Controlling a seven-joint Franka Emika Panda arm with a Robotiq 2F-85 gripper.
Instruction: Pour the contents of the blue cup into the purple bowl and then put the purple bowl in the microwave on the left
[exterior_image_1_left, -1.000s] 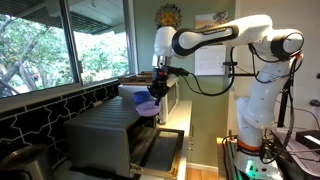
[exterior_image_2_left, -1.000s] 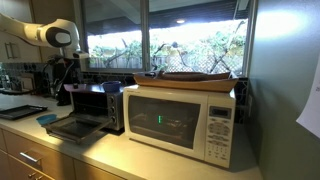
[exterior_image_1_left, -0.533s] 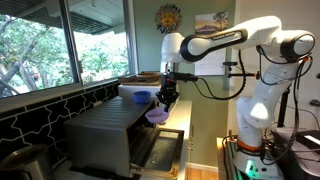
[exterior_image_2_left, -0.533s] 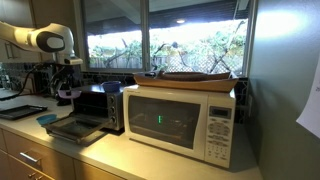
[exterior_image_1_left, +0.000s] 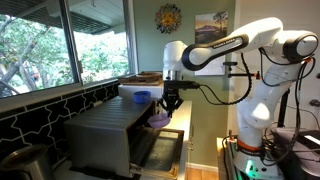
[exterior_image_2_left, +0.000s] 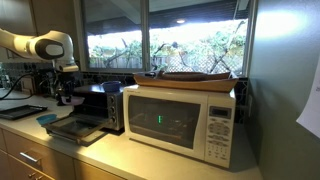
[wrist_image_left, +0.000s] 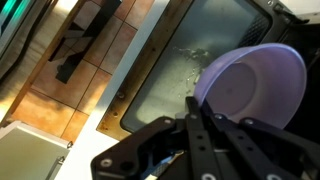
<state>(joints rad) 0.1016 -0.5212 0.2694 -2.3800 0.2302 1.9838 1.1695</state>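
Observation:
My gripper (exterior_image_1_left: 168, 103) is shut on the rim of the purple bowl (exterior_image_1_left: 158, 118) and holds it just above the open door (exterior_image_1_left: 160, 150) of the dark oven (exterior_image_1_left: 105, 132). In the wrist view the bowl (wrist_image_left: 255, 85) hangs tilted from the closed fingers (wrist_image_left: 200, 128), over the glass of the door (wrist_image_left: 170, 85). A blue cup (exterior_image_1_left: 141, 97) stands behind the gripper by the white box. In an exterior view the gripper (exterior_image_2_left: 66, 97) hovers at the left of the dark oven (exterior_image_2_left: 100, 103); the bowl is hard to make out there.
A white microwave (exterior_image_2_left: 185, 118) with a tray on top stands right of the dark oven, whose door (exterior_image_2_left: 72, 128) lies open flat. A small blue item (exterior_image_2_left: 47, 118) lies on the counter. Windows run along the wall, and the robot's base (exterior_image_1_left: 255, 110) is close by.
The arm has carried the purple bowl down and away from the window side, from above the oven top to just over the open door.

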